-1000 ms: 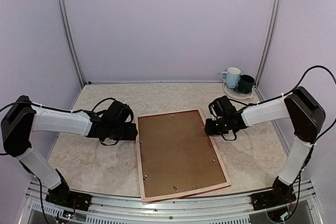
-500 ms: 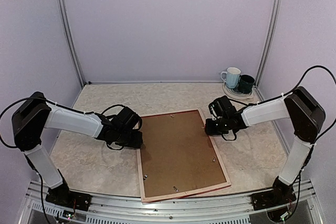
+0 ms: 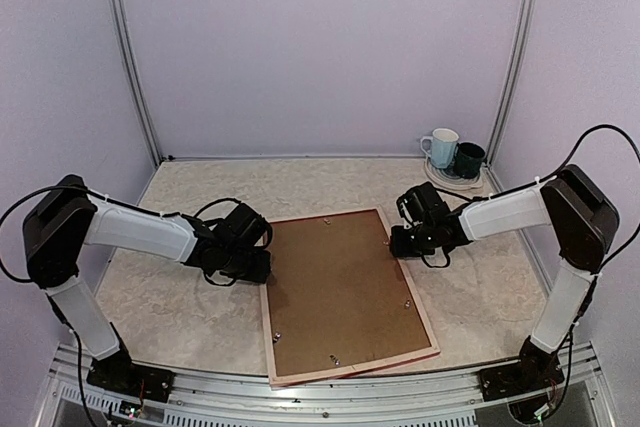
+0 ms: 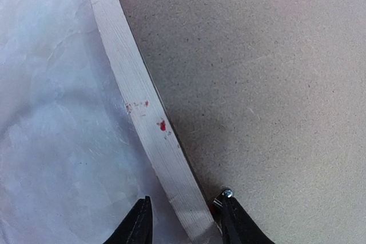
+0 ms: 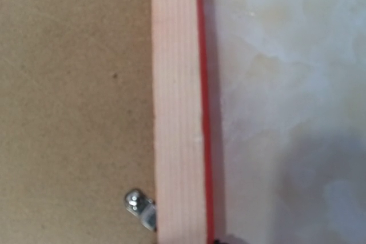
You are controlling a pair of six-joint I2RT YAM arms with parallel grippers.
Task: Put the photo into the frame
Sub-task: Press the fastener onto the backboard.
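The frame [image 3: 266,319] lies face down in the middle of the table, pale wood back up, with a thin red edge showing. The brown backing board [image 3: 340,287] fills it. The photo is hidden. My left gripper [image 3: 262,265] is low at the frame's left rail. In the left wrist view it [image 4: 186,224] is open, with its fingers astride the pale rail [image 4: 140,107] and one finger beside a small metal clip [image 4: 224,195]. My right gripper [image 3: 398,243] is at the frame's right rail [image 5: 176,112]. Its fingers barely show there.
A white mug [image 3: 440,147] and a dark mug [image 3: 468,159] stand on a plate at the back right corner. Metal clips [image 5: 140,205] dot the backing board's edge. The frame's near edge lies close to the table's front rail [image 3: 300,402].
My left gripper moved right and came down onto the frame's left rail, then began to close. The right arm and the frame have not moved.
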